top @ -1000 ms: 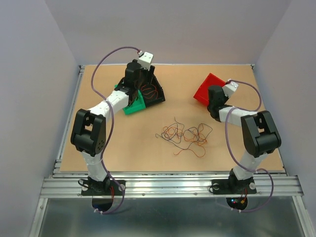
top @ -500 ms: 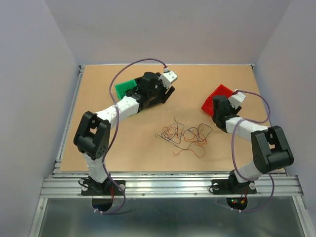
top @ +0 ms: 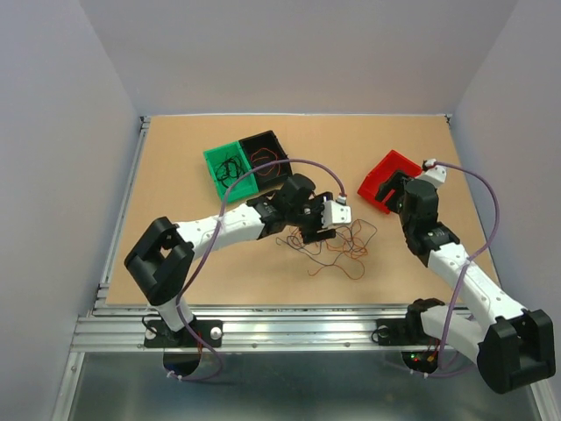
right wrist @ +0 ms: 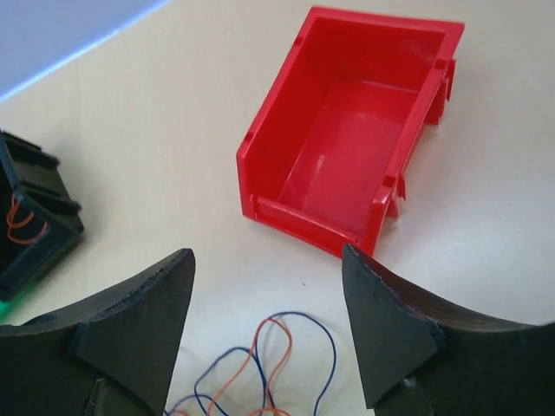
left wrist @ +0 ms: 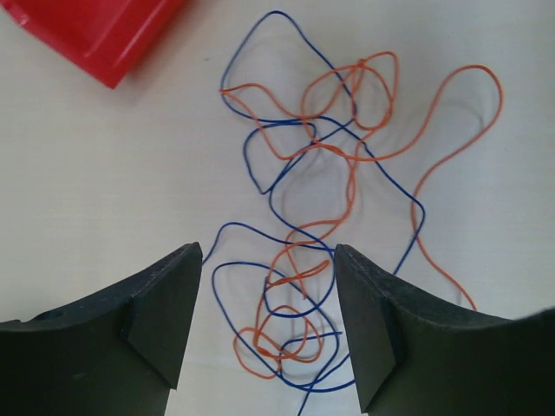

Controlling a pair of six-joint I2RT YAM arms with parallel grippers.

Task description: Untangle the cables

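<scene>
- A loose tangle of thin, flexible dark-blue and orange cables (left wrist: pixel 312 230) lies on the tan wooden tabletop (top: pixel 175 254), near its middle.
- The left gripper (left wrist: pixel 264 253) hangs over the tangle with its jaws spread and nothing between them.
- The right gripper (right wrist: pixel 266 253) is likewise released and empty, just short of the red plastic bin (right wrist: pixel 355 147), which sits at 2 o'clock from the tangle.
- A green plastic bin (top: pixel 226 167) and a black plastic bin (top: pixel 267 151) touch side by side at 11 o'clock from the tangle. Dark strands lie in the green one and an orange strand in the black one.

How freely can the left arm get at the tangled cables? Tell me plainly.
Likely yes: its fingers stand open directly above the cables, with nothing seen between them.
</scene>
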